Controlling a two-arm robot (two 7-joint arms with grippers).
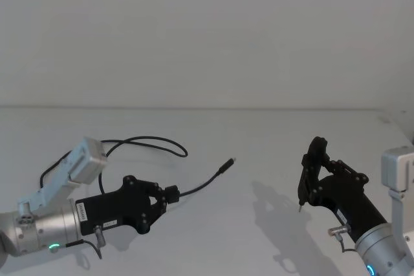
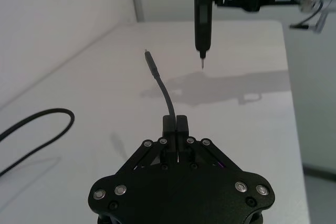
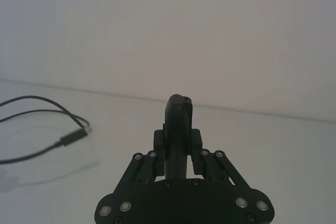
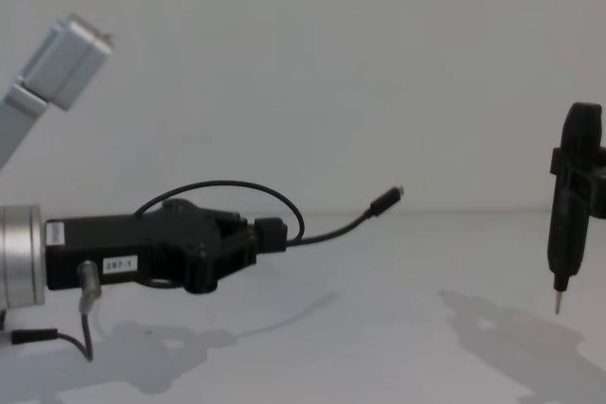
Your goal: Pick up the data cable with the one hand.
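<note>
Low at the left of the head view, the left arm reaches in from the corner and lies almost level, its silver wrist behind and its black blocky body aimed to the right and a little forward. The left pincer (image 1: 171, 195) is pressed together on the data cable (image 1: 202, 186), pinching the cord a short way back from its plug. From the chest view the arm hangs clear above the white counter (image 1: 259, 140), with its shadow on the surface underneath.

Ahead of the fingertips (image 2: 181, 125) the cord rises in a soft curve, and the plug with its silver tip stands free in the air, pointing up and off to the right. Behind the grip the rest of the cable arcs back in a loop towards the left, passing over the arm's body in the chest view. Whether that loop rests on the counter cannot be told.

At the right, the other arm comes up from the lower corner and leans up and towards the left. The right pincer (image 1: 318, 171) is clamped on a slim black pen-like tool (image 4: 566, 224), held upright with its pointed tip downward, just off the counter. Tool and plug are well apart, with bare counter between them.
</note>
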